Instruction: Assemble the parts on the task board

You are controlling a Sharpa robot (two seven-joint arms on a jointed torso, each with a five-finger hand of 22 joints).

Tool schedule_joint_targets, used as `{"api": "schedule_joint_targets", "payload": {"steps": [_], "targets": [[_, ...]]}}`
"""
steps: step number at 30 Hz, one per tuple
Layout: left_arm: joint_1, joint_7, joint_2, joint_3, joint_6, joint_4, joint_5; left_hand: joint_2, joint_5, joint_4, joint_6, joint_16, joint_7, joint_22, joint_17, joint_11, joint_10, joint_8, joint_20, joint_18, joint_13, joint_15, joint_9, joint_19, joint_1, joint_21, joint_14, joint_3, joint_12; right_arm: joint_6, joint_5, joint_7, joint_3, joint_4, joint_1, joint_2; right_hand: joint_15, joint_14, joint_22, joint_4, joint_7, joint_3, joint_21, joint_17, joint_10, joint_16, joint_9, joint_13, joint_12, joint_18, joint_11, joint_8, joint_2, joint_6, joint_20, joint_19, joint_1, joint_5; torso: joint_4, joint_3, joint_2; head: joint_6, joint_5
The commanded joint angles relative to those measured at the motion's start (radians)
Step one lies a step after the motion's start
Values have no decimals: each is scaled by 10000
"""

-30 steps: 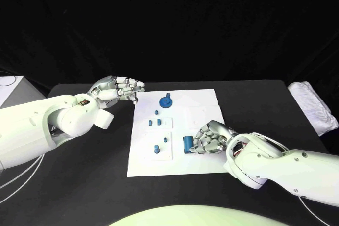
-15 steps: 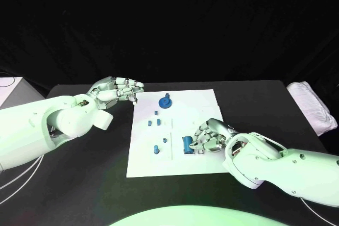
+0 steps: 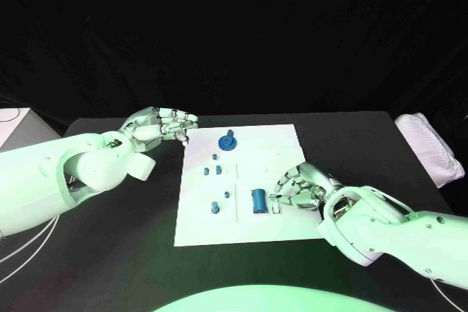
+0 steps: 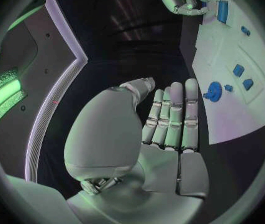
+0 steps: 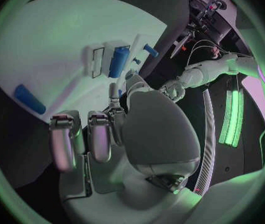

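We see the white task board (image 3: pixel 263 183) lying in the middle of the black table (image 3: pixel 370 143), its long side running away from us. On its near right part lies a blue cylinder (image 3: pixel 258 200), flat on the board, with its long axis running along the board's length, one end toward us and the other toward the far edge. Our right hand (image 3: pixel 300 189) sits just beside that cylinder, on its right, over the board's right edge; its fingers (image 3: pixel 283 190) are curled inward, and we cannot tell whether any fingertip touches the cylinder, though none of them wraps around it.

Farther up the board stands a round blue gear-like part (image 3: pixel 226 143) near the far end. Below it sit two small blue pieces (image 3: pixel 214 169) side by side, and nearer to us a short blue peg (image 3: pixel 216 206) stands close to the board's left edge.

Our left hand (image 3: pixel 161 126) rests at the board's far left corner, holding nothing; in the left wrist view its fingers (image 4: pixel 172 117) lie straight and pressed side by side.

A folded white cloth (image 3: pixel 429 149) lies at the table's right edge.
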Motion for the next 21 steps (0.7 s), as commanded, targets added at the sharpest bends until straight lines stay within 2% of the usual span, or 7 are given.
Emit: {"api": "schedule_joint_targets", "payload": {"steps": [1,6,7,10,14,16,21], "targets": [[-5,122,30,5,145,15,76,102,14,-2,-65,-42,-2,-19,12,4,-58,38,-3,142,1,14,-20,58,8,-70,25,-7,48,-180,345,370,25,-17,119,-383,91,976,2627,11,14,79,22,2324,181,25,-23,1580,-41,-142,84,-59,-18,-80,-2,1047,-95,-42,-16,-24,-16,31,-90],[-6,211,62,5,135,95,81,93,10,7,-69,-41,-3,-24,17,-1,-25,41,-1,141,9,16,-23,60,-9,-78,27,-20,70,251,118,180,31,-136,260,-1071,136,980,2627,27,75,75,22,2343,176,33,-73,1579,-50,-142,137,-157,-23,-187,33,1047,-219,-51,-16,-46,-24,40,-292],[-8,257,67,5,140,141,82,103,8,4,-80,-42,-27,-40,33,-59,254,52,-12,147,99,-17,-35,73,-13,-101,39,-44,273,343,18,130,29,-145,276,-1250,149,980,2627,31,87,65,22,2342,173,33,-85,1576,-59,-142,149,-179,-23,-199,45,1047,-281,-53,-2,-36,-7,53,-388],[-15,332,64,5,139,219,83,103,6,-4,-88,-51,-66,-57,46,-113,416,61,-35,149,201,-54,-48,87,-15,-127,46,-78,469,490,-245,7,20,-132,283,-1628,154,981,2627,31,90,58,22,2349,174,36,-89,1578,-57,-142,154,-187,-29,-203,50,1047,-307,-55,-16,-13,-2,44,-439],[-55,407,61,4,122,296,84,101,6,-3,-87,-53,-72,-60,48,-119,425,64,-39,149,216,-59,-49,89,-19,-131,48,-84,494,588,-712,-195,-3,-64,238,-2038,164,983,2627,34,94,33,22,2356,174,39,-97,1577,-60,-142,161,-198,-44,-188,63,1047,-389,-56,-38,-9,-22,50,-475],[-78,424,63,3,119,311,85,101,6,-3,-87,-53,-72,-60,48,-119,425,64,-39,149,216,-59,-49,89,-19,-131,48,-84,494,623,-861,-274,-14,-41,194,-2110,166,983,2627,34,90,25,22,2357,174,39,-97,1577,-62,-142,161,-194,-47,-168,67,1047,-419,-56,-46,-10,-22,54,-474],[-117,440,72,3,130,327,88,97,4,8,-81,-54,-76,-64,51,-122,423,70,-43,148,229,-62,-50,91,-38,-137,50,-97,515,801,-1164,-587,-41,-105,8,-2062,162,984,2627,37,67,0,22,2361,184,41,-90,1586,-48,-142,147,-164,-46,-73,76,1047,-530,-52,-17,-7,-14,77,-516]]}}
